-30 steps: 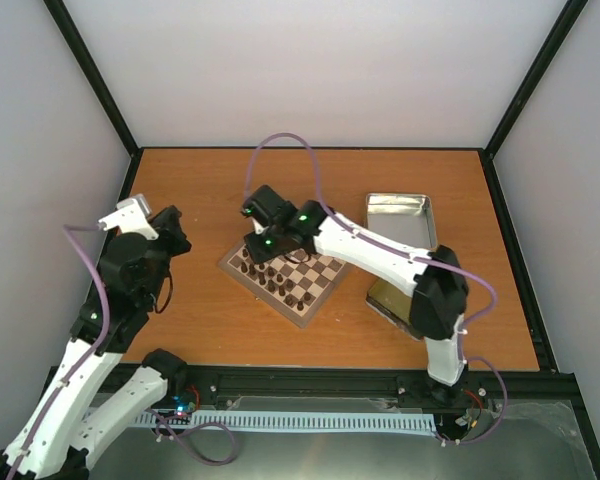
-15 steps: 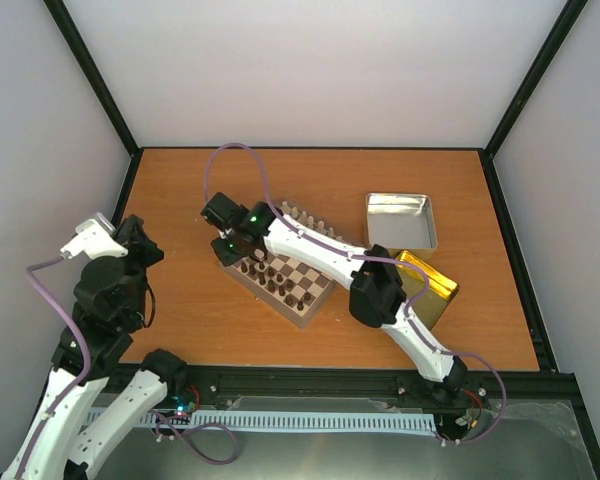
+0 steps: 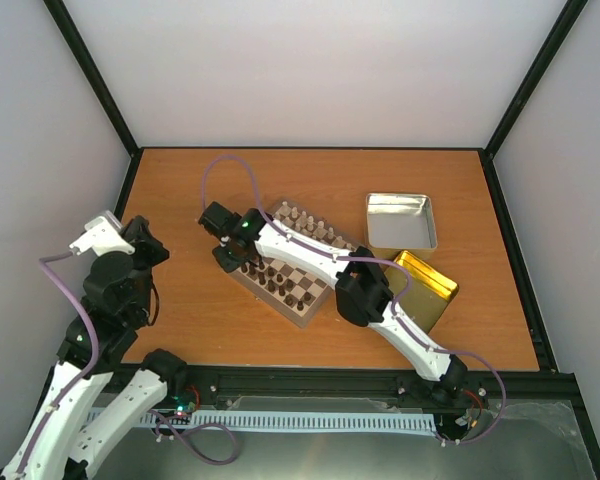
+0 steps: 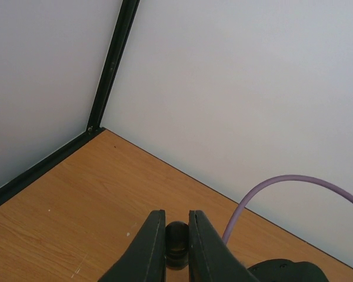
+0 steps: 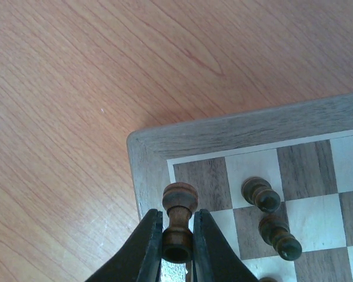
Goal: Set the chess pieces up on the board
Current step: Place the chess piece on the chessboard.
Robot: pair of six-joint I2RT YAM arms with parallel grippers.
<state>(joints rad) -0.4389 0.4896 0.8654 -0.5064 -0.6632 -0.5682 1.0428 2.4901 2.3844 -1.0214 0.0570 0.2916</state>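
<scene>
Now, the right end effector point(image 5: 177, 235) clamps a dark piece point(image 5: 180, 202) above the corner of the board point(image 5: 223, 126), apparently for placing. The left end effector point(image 4: 176, 226) waits aside over the table point(image 4: 59, 205), clenched on what looks like another piece point(image 4: 176, 241).

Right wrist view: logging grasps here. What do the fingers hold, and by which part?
A dark chess piece, pinched at its camera-side end between the fingers of the right gripper; its other end juts over the board corner.
</scene>
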